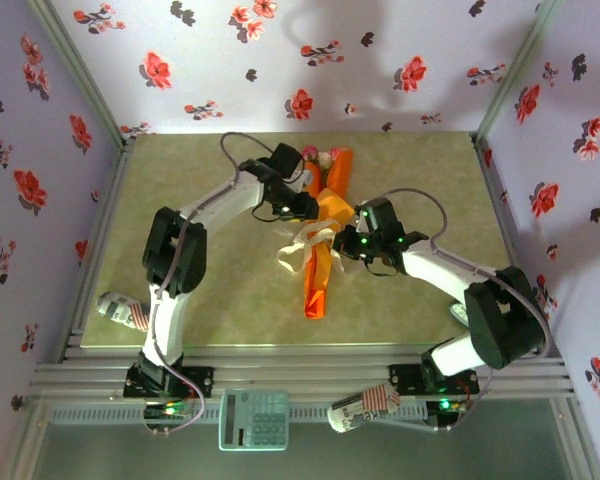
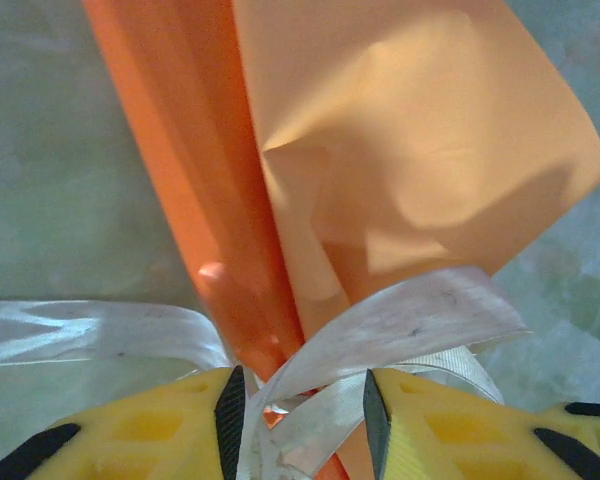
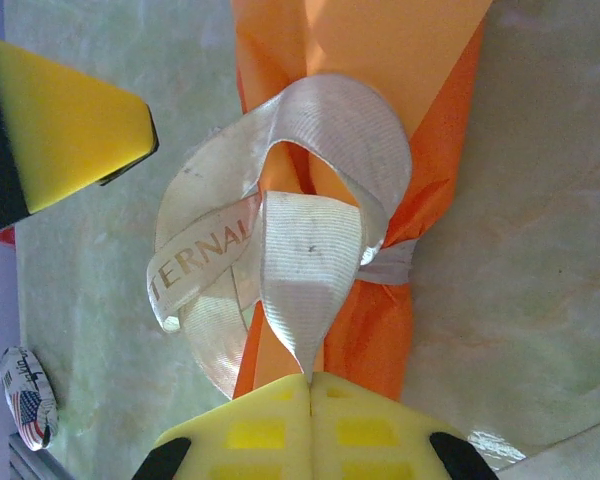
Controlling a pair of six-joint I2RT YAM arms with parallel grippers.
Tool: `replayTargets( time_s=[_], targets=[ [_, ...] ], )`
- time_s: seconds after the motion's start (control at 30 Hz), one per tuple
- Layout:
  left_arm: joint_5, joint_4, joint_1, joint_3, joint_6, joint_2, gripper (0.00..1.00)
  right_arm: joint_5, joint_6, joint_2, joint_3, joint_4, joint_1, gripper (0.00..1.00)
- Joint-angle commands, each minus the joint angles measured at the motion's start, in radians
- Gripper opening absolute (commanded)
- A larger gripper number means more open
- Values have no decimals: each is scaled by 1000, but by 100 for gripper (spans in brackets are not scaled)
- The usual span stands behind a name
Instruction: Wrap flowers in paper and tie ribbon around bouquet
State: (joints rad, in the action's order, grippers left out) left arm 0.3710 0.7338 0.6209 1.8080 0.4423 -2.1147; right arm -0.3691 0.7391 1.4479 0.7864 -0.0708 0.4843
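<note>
paper (image 2: 420, 150): thin orange sheet; looked smooth and matt, faintly sheened, softly creased.
ribbon (image 3: 310, 250): cream woven cloth; showed a fine ribbed weave, part translucent, lightly lustrous, with printed lettering.
left claw (image 2: 300, 415), right claw (image 3: 310, 395): were moulded yellow plastic, matt, black-edged.
table (image 3: 520, 250): pale green marbled top; appeared smooth, low gloss.
frame rails (image 1: 330, 380): ribbed bare metal, dull silver.
</note>
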Motion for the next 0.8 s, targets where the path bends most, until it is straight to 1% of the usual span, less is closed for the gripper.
replayTargets(
  time_s=[0.0, 0.07, 0.2, 0.33, 0.43, 0.5, 0.6, 0.63, 0.77],
  targets=[
    [35, -8, 17, -10, -40, -38, 36, 10, 19, 8, 24, -13, 7, 0],
    [12, 10, 21, -2, -45, -46, 36, 10, 19, 9, 24, -11, 7, 0],
    [-26, 22, 22, -1, -51, -51, 43, 8, 19, 13, 24, -8, 6, 0],
    [-49, 25, 28, -4, -64, -50, 42, 7, 23, 11, 22, -3, 7, 0],
    [-28, 19, 28, -2, -58, -60, 33, 7, 23, 12, 21, -5, 7, 0],
    [-8, 0, 30, -10, -46, -57, 22, 6, 23, 14, 20, -5, 7, 0],
    [0, -41, 30, -37, -25, -25, 4, 4, 26, 17, 21, -2, 7, 0],
    [2, -54, 30, -48, -17, -12, 0, 4, 27, 16, 21, -1, 7, 0],
    [28, -117, 30, -101, 20, 50, 0, 6, 26, 17, 23, 0, 5, 0]
  ],
)
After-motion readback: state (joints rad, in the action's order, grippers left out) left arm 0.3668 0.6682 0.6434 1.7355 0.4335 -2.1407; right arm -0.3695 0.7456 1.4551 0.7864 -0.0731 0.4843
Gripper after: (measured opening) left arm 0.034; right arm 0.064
